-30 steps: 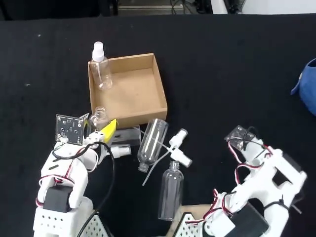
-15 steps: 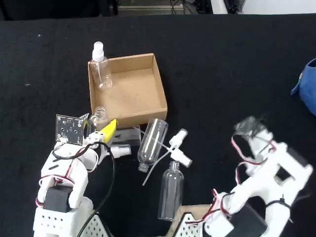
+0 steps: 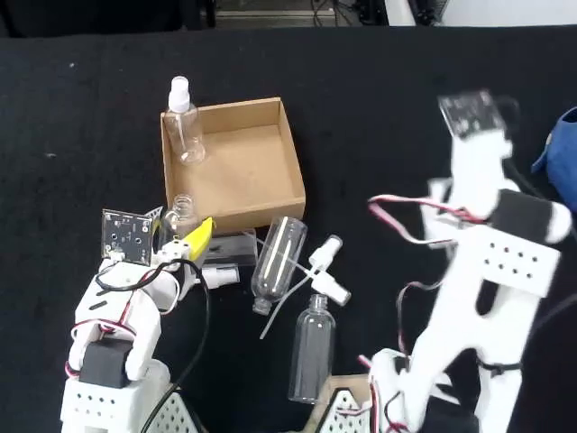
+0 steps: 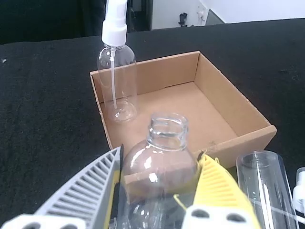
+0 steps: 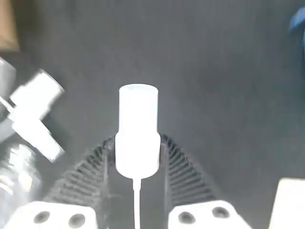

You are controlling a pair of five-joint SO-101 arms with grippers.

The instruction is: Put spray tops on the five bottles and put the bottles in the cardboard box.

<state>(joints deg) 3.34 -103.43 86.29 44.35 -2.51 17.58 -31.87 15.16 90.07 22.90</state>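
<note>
Across a matte black table [image 3: 406, 90], noted dark clutter and a pale wall strip [image 3: 487, 11] beyond the far edge, plus a blue rounded object [image 3: 561, 167] at one side. Saw the right arm [image 3: 491, 262] reared high over the cloth, white, blocky, trailing loose wires. Found the cardboard box [image 3: 255, 215] square, open-topped and plain brown, with a capped bottle [image 3: 184, 122] of clear plastic upright in its far left corner.

Found the left gripper [image 4: 160, 160] just beside the box's near wall, with one grey ribbed finger and one yellow finger clenched on the shoulders of an uncapped bottle [image 4: 166, 138], round, clear, upright, open at the neck. Found the right gripper [image 5: 137, 143] with dark ribbed fingers pinched narrowly on a white spray top [image 5: 138, 124], cylindrical, its thin dip tube hanging down between them.

Counted a lying bottle [image 3: 278, 255] just beside the box's near corner and a second lying bottle [image 3: 312, 347] closer to the arm bases. Spotted two loose spray tops [image 3: 329, 271] between those, and a third loose top [image 3: 221, 273] by the left gripper.
</note>
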